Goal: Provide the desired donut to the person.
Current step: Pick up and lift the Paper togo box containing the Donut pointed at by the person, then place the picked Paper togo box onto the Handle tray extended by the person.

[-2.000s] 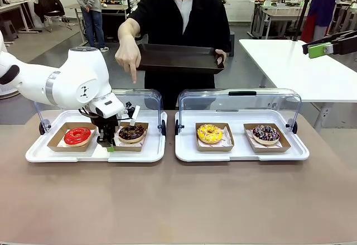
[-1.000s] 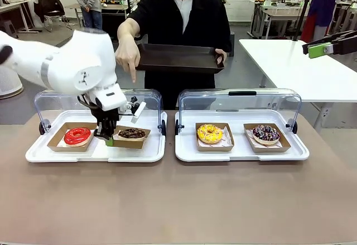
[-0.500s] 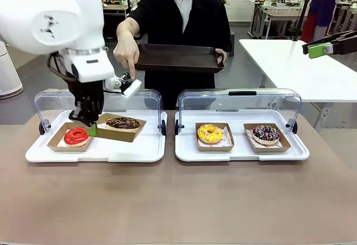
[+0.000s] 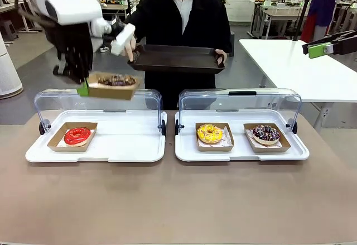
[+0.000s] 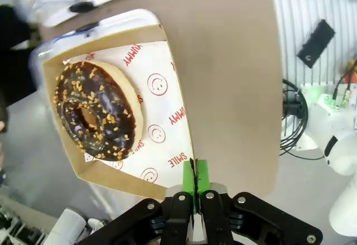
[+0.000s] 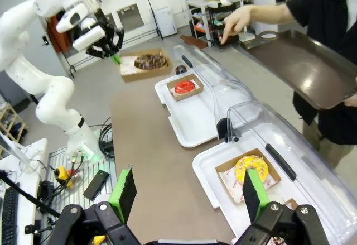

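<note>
The chocolate donut (image 4: 117, 80) sits in a shallow cardboard tray (image 4: 111, 92) held in the air above the counter (image 4: 178, 200), at about 10 o'clock in the front view. It is over the left white tray (image 4: 111, 153) and just short of the dark serving tray (image 4: 178, 59) that the person (image 4: 184, 16) holds out at 12 o'clock. The left jaws are pressed together on the cardboard tray's rim, pinching it at one edge between green pads (image 5: 195, 178).

The counter is a plain brown surface. On it two white trays lie side by side, each with a clear domed lid (image 4: 139, 97) tipped back. The left one carries a red donut (image 4: 77, 135) at 9 o'clock. The right white tray (image 4: 240, 154) carries a yellow donut (image 4: 210, 133) and a dark sprinkled donut (image 4: 266, 133) toward 3 o'clock. Beyond it are a grey floor, a white table (image 4: 312, 72) at 2 o'clock, and more tables and people farther back.

From the left wrist the donut shows a glossy dark glaze scattered with pale nut crumbs. It lies on white paper (image 5: 167, 116) printed with red smiling faces and words.

The right jaws stand spread wide with nothing between them, at the upper right in the front view. The person's hand (image 6: 237, 22) points with one finger.
</note>
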